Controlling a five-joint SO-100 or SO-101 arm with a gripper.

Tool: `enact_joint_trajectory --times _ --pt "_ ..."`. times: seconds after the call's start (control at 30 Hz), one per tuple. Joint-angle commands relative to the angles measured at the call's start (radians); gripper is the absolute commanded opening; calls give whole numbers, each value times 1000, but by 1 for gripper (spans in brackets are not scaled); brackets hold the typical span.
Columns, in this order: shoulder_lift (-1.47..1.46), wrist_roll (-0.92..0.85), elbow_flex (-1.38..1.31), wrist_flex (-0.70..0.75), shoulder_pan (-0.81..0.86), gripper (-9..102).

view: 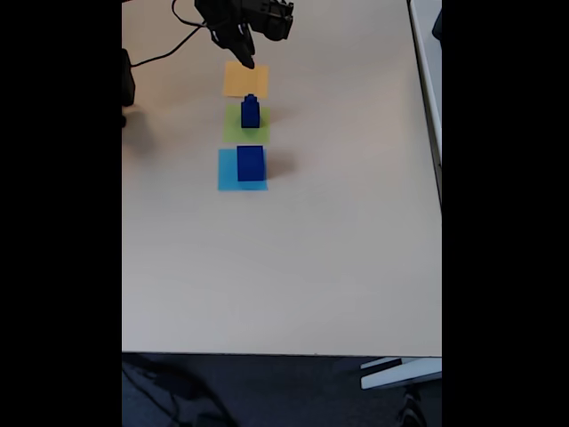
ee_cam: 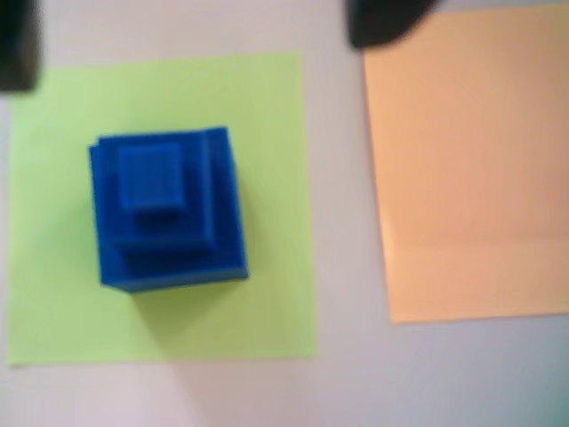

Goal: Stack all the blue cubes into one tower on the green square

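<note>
Standing on the green square (ee_cam: 267, 294): a tower (ee_cam: 164, 209) of smaller blue cubes; large cube (view: 251, 163) left on light-blue paper (view: 227, 173); gripper (view: 246, 55) raised over orange paper (ee_cam: 471, 169), finger opening unclear

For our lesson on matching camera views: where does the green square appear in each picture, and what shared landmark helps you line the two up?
Wrist view: the green square covers the left half, with a stack of blue cubes on it.
Fixed view: the green square lies upper centre, between the orange square and the light-blue square.
Shared landmark: the orange square, next to the green one in both.
</note>
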Motion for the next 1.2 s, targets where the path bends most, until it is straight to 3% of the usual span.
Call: enact_joint_trajectory --times 0.0,0.6,1.17 --pt "-5 17 -49 5 -17 24" --pt "-133 63 -8 -17 -9 26" --pt "-156 37 118 -173 14 26"
